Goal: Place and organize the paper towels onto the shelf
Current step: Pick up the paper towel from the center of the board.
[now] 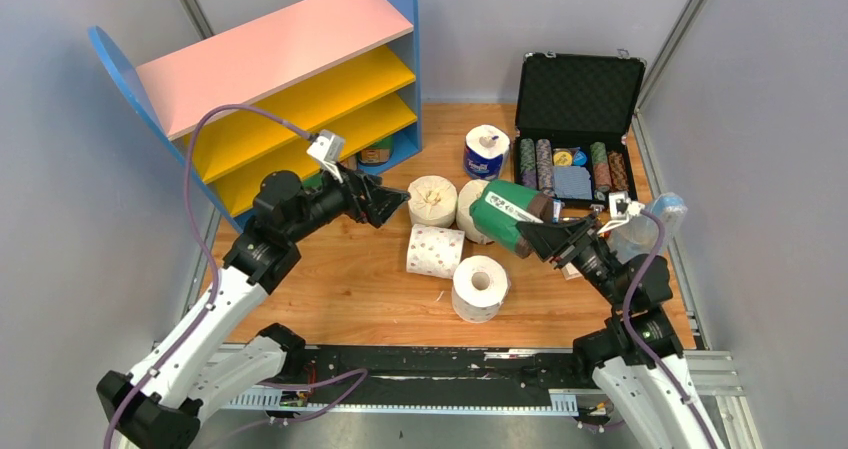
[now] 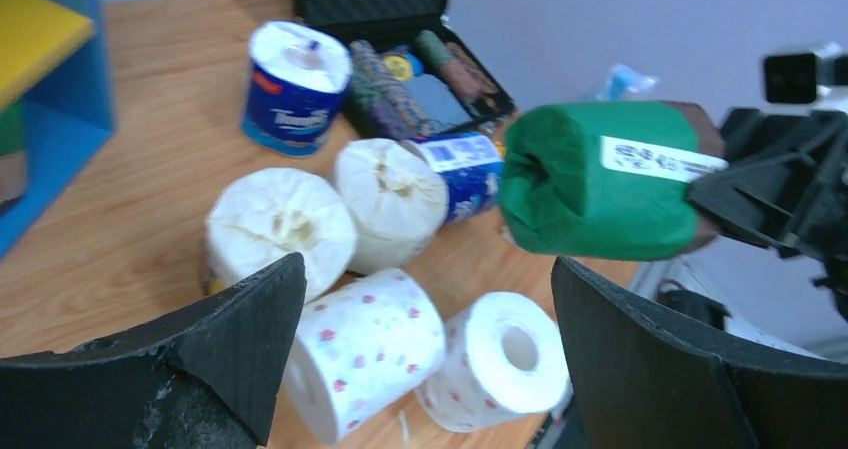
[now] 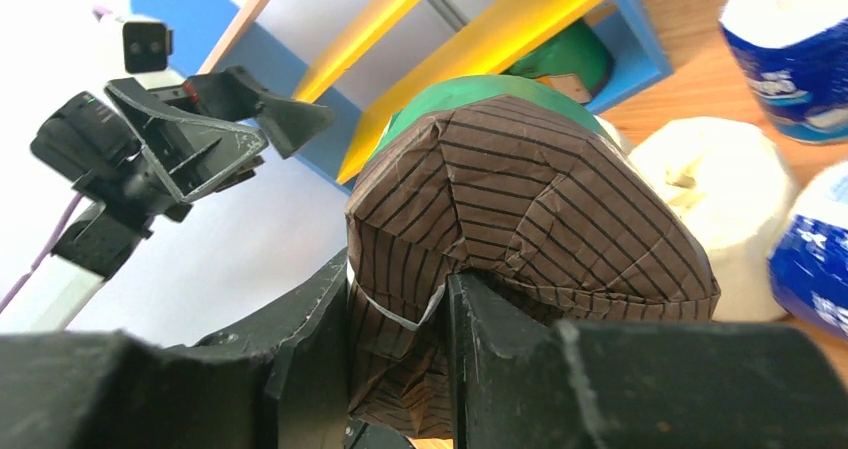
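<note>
We see a wooden table [image 1: 370,289] inside grey walls, metal rails at the edges. Our right gripper [image 1: 545,237] pinches the brown striped end of a green-wrapped roll [image 1: 505,216], lifted off the table. Our left gripper [image 1: 395,201] stands wide, holding nothing, facing that roll. Between and below them lie cream rolls [image 1: 432,201], a spotted roll [image 1: 435,251] and a bare white roll [image 1: 480,287]. The shelf [image 1: 290,89] is behind the left gripper; another green roll on its bottom tier is mostly hidden. Beyond the right gripper, the black case [image 1: 580,94]; its contents are plain to see.
</note>
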Motion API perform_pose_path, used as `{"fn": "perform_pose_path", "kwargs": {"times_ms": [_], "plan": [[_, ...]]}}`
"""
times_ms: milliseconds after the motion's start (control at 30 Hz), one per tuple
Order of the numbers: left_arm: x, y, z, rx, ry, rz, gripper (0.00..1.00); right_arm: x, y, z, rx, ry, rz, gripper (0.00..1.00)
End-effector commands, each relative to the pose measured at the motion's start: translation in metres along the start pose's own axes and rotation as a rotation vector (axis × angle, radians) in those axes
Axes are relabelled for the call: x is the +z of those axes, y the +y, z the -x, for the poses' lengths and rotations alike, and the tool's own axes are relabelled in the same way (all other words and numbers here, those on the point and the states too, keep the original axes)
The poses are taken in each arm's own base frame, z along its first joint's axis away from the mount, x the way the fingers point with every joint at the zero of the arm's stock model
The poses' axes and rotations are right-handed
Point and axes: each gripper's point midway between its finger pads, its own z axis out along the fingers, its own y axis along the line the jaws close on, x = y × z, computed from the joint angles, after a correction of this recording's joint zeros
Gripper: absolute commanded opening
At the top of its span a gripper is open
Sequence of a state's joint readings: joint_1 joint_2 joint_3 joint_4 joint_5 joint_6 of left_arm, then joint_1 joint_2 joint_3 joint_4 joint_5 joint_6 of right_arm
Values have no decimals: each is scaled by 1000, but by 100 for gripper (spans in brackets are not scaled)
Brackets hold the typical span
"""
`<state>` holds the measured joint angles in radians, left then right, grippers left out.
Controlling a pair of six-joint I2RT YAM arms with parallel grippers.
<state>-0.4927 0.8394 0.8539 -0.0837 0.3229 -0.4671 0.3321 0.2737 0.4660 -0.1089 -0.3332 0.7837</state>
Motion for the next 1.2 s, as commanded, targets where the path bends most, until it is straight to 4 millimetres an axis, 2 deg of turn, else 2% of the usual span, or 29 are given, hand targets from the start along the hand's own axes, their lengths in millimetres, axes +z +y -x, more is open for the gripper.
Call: {"fn": "perform_pose_path", "kwargs": {"times_ms": [0, 133, 267, 533, 700, 1000, 1167], "plan": [[5, -67, 34, -21, -85, -248, 100, 6, 67, 37, -74, -81, 276, 20], [13, -92, 38, -26, -89, -325, 100, 17, 84, 43, -68, -71, 376, 20], [21, -105, 37, -36, -85, -363, 100, 26, 95, 42, -48, -35, 456, 20], [36, -101, 27, -81, -67, -321, 99, 32, 102, 44, -12, -24, 519, 20], [41, -102, 22, -102, -53, -322, 94, 32, 104, 44, 2, -22, 541, 21], [42, -122, 12, -144, -9, -409, 81, 36, 103, 42, 30, -15, 557, 21], [38, -135, 13, -162, -10, -463, 74, 42, 97, 39, 55, 2, 543, 21]]}}
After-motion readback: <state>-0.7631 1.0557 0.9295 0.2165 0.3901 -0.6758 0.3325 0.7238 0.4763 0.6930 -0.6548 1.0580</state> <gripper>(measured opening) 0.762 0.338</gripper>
